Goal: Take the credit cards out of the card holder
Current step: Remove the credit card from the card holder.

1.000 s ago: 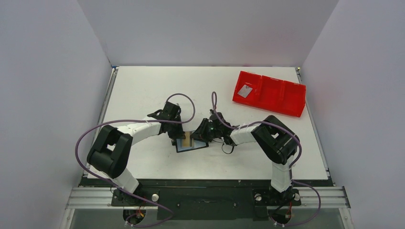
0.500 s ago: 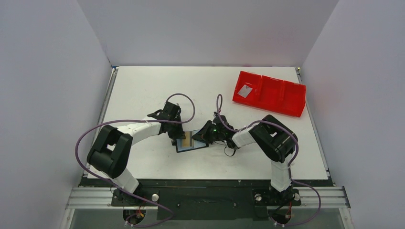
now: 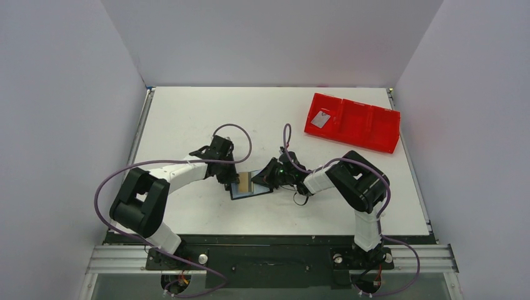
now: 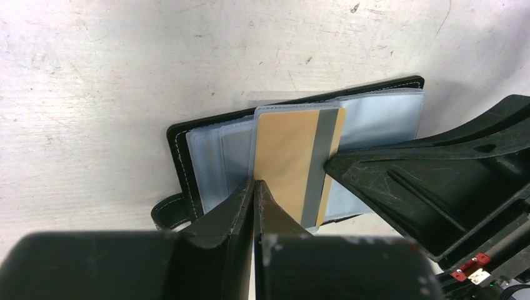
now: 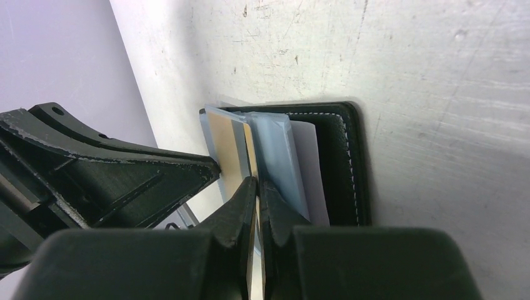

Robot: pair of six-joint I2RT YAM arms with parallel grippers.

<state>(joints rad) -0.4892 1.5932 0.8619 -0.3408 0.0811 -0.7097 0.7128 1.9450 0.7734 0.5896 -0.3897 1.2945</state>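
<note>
The card holder (image 3: 256, 190) lies open on the table between both arms, its clear sleeves (image 4: 381, 115) showing. A gold card with a grey stripe (image 4: 284, 156) sticks partway out of a sleeve. My right gripper (image 5: 257, 181) is shut on that card's edge (image 5: 225, 147), and the card's thin edge passes between the jaws. My left gripper (image 4: 255, 183) is shut with nothing between its fingers; its tips press down on the holder's sleeves beside the card. In the top view the left gripper (image 3: 232, 181) and right gripper (image 3: 261, 180) meet over the holder. A silver-grey card (image 3: 320, 119) lies in the red tray.
The red three-compartment tray (image 3: 375, 145) stands at the back right of the table. Grey walls close in the table on three sides. Purple cables loop above both wrists (image 3: 232, 128).
The right gripper has closed onto the gold card's edge. The left arm's elbow has shifted slightly left while its gripper stays on the holder.
</note>
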